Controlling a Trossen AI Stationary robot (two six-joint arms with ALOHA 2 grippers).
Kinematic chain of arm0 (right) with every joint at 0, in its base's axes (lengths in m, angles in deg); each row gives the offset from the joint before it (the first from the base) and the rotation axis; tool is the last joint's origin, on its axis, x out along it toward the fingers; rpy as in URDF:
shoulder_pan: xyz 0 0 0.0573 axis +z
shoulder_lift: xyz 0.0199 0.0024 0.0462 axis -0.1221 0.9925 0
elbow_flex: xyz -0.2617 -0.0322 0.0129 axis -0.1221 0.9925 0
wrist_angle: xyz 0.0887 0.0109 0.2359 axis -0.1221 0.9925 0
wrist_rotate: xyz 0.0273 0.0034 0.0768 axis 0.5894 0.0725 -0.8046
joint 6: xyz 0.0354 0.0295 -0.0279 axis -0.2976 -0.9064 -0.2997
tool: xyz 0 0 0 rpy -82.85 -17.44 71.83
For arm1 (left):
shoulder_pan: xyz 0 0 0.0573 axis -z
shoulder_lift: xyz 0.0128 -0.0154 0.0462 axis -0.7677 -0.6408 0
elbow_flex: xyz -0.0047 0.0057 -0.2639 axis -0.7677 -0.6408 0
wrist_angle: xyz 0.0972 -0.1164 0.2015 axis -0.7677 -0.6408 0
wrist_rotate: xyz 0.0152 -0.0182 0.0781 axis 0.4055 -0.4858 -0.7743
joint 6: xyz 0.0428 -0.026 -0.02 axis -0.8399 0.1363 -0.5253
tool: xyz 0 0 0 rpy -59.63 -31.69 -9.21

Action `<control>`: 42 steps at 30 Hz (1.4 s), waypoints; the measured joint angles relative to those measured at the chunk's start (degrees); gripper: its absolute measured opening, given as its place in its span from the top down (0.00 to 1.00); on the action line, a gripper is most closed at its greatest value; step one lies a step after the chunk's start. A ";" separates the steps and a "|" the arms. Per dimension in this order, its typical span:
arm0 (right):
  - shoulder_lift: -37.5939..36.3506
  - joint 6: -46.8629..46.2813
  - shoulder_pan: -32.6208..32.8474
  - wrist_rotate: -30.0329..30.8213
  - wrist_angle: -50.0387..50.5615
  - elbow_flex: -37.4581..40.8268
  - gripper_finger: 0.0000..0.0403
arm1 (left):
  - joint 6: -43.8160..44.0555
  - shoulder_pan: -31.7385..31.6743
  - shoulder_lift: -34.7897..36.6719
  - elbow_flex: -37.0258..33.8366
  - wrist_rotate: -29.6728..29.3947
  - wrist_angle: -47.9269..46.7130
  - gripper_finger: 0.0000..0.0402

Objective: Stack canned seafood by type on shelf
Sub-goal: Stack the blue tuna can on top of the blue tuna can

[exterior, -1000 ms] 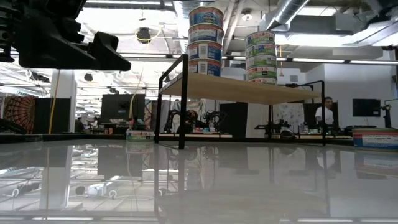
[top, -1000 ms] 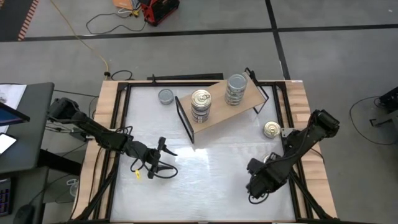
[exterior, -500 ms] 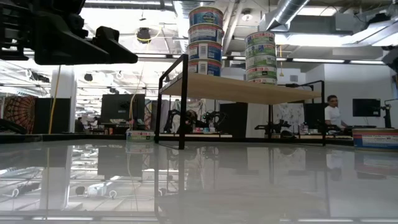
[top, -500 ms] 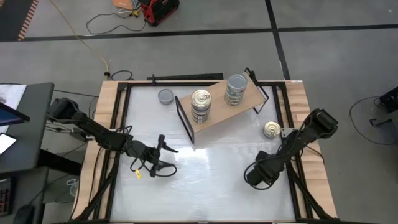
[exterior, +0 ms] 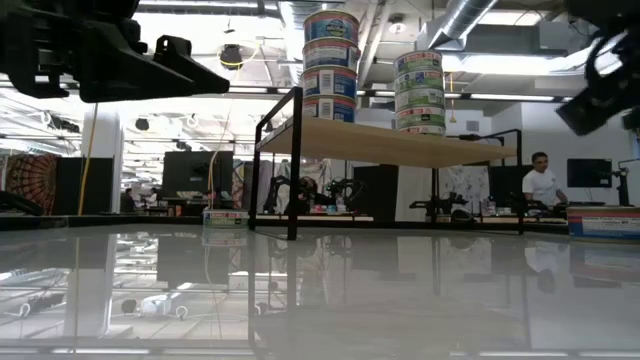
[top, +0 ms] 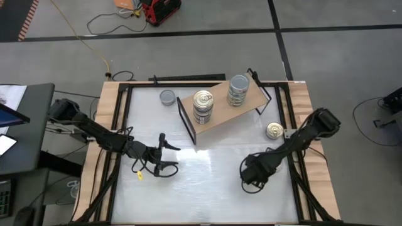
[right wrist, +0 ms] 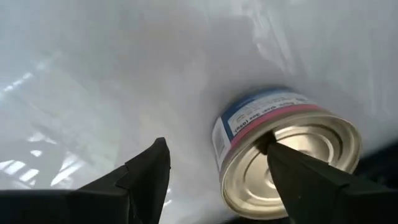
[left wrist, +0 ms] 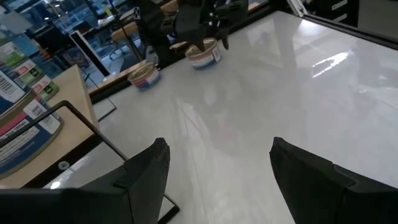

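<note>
The tan shelf (top: 221, 115) holds two stacks of tins: a gold-lidded stack (top: 202, 100) and a grey-topped stack (top: 239, 85). A grey-topped tin (top: 167, 96) stands on the table by the shelf's far left end. A gold-lidded tin (top: 274, 130) stands near the right edge. My right gripper (right wrist: 216, 148) is open over a blue-and-pink-labelled tin (right wrist: 283, 155) that stands on the table, close against one finger; the gripper hides it in the high view. My left gripper (top: 171, 157) hovers open over the near left of the table. My right gripper comes at the blue-and-pink tin from above, slanting, with the tin's rim (right wrist: 264, 144) at the tip of one finger (right wrist: 298, 180). Whether that finger touches the tin I cannot tell. The other finger stands well apart from it.
The shelf's black frame legs (top: 186, 122) stand on the table between the two arms. Bare white tabletop (top: 207, 182) lies between the grippers. Wooden rails (top: 107, 125) border the table's sides. A person (exterior: 541, 185) is in the room far behind.
My right gripper has moved from the near right corner toward the table's far edge and a little to the left, and now shows at the low view's upper right. My left gripper has edged slightly toward the far edge. The tins and shelf have stayed put.
</note>
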 joint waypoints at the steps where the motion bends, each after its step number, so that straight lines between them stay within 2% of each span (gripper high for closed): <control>1: -0.08 1.03 -0.64 0.54 -1.17 -0.09 0.28 | 0.02 0.00 0.00 0.00 0.00 -0.07 0.34; 8: 0.35 8.94 -3.80 9.77 -7.03 -5.03 0.28 | 0.09 0.00 0.00 0.00 0.00 -0.11 0.34; 14: 0.29 17.99 -4.88 13.04 -13.54 -10.36 0.28 | -0.04 0.00 0.00 0.00 -0.50 -0.09 0.34; 20: 0.46 8.78 -1.53 17.26 0.72 -11.72 0.28 | 1.07 0.02 0.00 0.00 -0.75 -0.72 0.34; 25: 4.91 6.37 5.24 22.13 1.06 -12.39 0.30 | 1.55 0.02 -0.01 0.02 -0.84 -0.99 0.34; 29: 11.48 6.20 8.49 24.91 6.72 -14.99 0.37 | 1.56 0.02 -0.01 0.02 -0.87 -0.83 0.34; 33: 16.09 2.49 9.47 27.80 13.07 -16.61 0.49 | 1.49 0.02 -0.02 0.02 -0.85 -0.25 0.34; 42: 17.09 2.10 10.79 28.47 8.62 -16.86 0.76 | 1.46 0.02 -0.02 0.02 -0.85 -0.32 0.34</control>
